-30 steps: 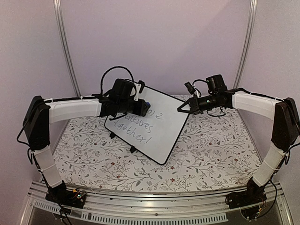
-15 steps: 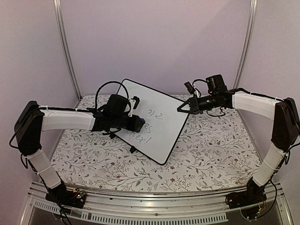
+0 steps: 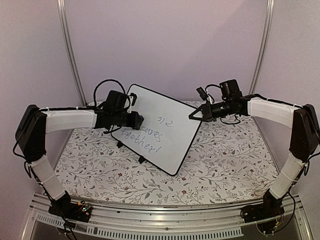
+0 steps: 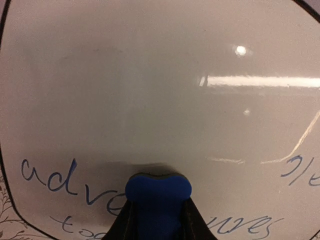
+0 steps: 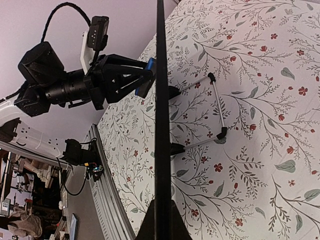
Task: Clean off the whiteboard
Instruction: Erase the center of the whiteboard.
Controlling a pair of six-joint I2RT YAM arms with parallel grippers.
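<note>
Whiteboard (image 3: 160, 127) stands tilted mid-worktop (image 3: 225, 165), writing left on its lower half. L fingers (image 4: 122, 226) clamp blue eraser (image 4: 157, 192) at its left side; R fingers (image 5: 176, 229) pinch its right edge. Push too hard & the board may slip or tip.

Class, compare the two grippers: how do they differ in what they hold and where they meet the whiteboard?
The left gripper clamps a blue eraser; the right gripper pinches the whiteboard by its edge. The left gripper faces the written surface; the right gripper comes in edge-on from the side. Both are shut.
</note>
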